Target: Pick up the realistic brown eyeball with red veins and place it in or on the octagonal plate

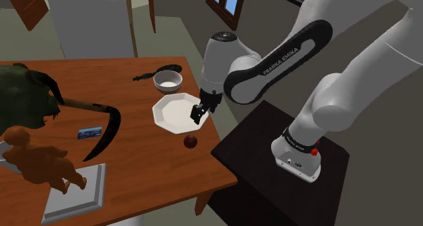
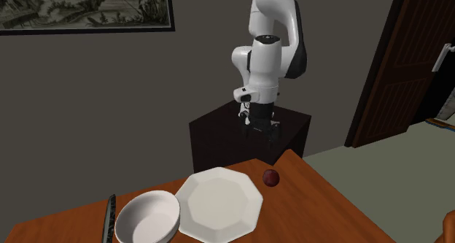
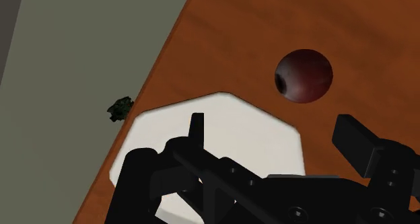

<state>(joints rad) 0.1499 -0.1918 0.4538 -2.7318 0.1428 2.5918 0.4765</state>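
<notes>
Hovering over the rim of the octagonal plate (image 1: 171, 113), the end effector (image 1: 201, 115) stands wide and empty. The dark reddish-brown eyeball (image 1: 191, 141) sits on the bench (image 1: 135, 165) just beside the plate; small, smooth and likely to roll, it wants pinching across its middle.

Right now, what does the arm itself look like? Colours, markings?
White rounded arm with dark joint bands. FRANKA EMIKA lettering runs along the dark forearm band. The white base carries a small red spot. The jaws are all black, blocky and two-fingered.
</notes>
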